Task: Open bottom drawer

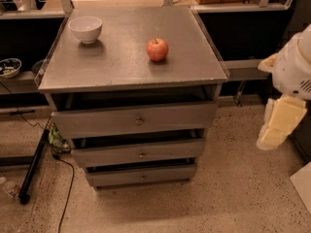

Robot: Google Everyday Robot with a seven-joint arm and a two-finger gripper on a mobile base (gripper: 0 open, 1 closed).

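Observation:
The grey cabinet stands in the middle of the camera view with three drawer fronts stacked below its top. The bottom drawer is the slim, lowest front, with a small round knob at its centre, just above the floor. A dark gap shows above its front. My gripper hangs at the right edge of the view, pale and cream-coloured, a little higher than the cabinet top and well to the right of the cabinet, touching nothing.
A white bowl and a red apple sit on the cabinet top. A black pole and a cable lie on the speckled floor at left. Dark shelving runs behind.

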